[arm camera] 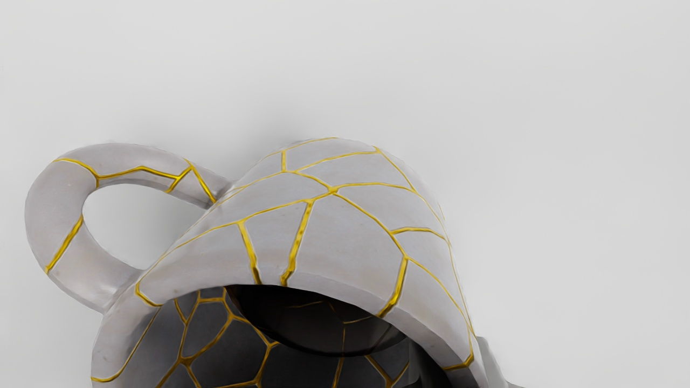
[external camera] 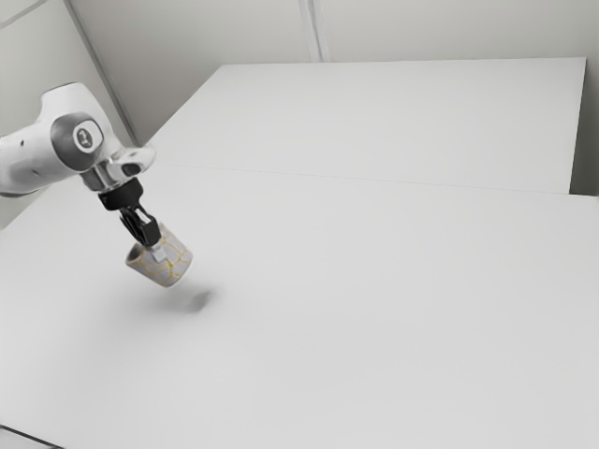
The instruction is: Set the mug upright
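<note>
Where the exterior view comes nearest, at about eight o'clock from its centre, a dark line crosses the corner. Next on the pale counter lies a soft shadow, between four and five o'clock from the mug and apart from it. The mug, grey with gold veins, hangs above the counter, tilted, its mouth toward ten o'clock. The hand is closed on the wall at the rim: one finger outside, the other within the mouth. Per the wrist view, the handle projects from the side away from the outer finger. The white arm stands at eleven o'clock from the mug. Farther off, a thin seam crosses the pale surface; pale walls rise beyond.
</note>
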You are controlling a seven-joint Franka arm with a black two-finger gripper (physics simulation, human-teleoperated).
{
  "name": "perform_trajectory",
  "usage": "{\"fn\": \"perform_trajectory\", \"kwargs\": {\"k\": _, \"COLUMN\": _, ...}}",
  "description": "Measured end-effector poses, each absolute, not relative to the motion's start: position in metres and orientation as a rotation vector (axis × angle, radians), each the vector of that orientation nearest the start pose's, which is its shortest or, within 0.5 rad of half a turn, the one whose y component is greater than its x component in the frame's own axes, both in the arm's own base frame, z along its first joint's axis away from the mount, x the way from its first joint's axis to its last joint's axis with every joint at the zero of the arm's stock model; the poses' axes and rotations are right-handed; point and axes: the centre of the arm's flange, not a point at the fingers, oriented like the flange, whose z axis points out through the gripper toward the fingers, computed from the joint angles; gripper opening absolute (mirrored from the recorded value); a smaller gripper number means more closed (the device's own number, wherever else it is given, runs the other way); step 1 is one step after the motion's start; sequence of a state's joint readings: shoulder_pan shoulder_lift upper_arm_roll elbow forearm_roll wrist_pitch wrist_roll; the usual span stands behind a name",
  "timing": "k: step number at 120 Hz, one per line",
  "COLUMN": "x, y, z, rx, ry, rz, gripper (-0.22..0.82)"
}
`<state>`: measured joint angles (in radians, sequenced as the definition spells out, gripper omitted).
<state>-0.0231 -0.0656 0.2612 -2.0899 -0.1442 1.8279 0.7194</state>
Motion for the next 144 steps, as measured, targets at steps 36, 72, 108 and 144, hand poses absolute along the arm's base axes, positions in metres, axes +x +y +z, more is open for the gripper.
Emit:
{"fn": "perform_trajectory", "kwargs": {"k": 36, "x": 0.502, "y": 0.03, "z": 0.428, "rx": -2.902, "ry": 0.852, "rz": 0.249, "gripper": -0.18}}
{"fn": "perform_trajectory", "kwargs": {"k": 72, "x": 0.517, "y": -0.031, "z": 0.396, "rx": -2.819, "ry": 0.823, "rz": 0.301, "gripper": -0.18}}
{"fn": "perform_trajectory", "kwargs": {"k": 108, "x": 0.538, "y": -0.074, "z": 0.38, "rx": -2.804, "ry": 0.788, "rz": 0.353, "gripper": -0.18}}
{"fn": "perform_trajectory", "kwargs": {"k": 144, "x": 0.552, "y": -0.079, "z": 0.356, "rx": -2.811, "ry": 0.714, "rz": 0.453, "gripper": -0.18}}
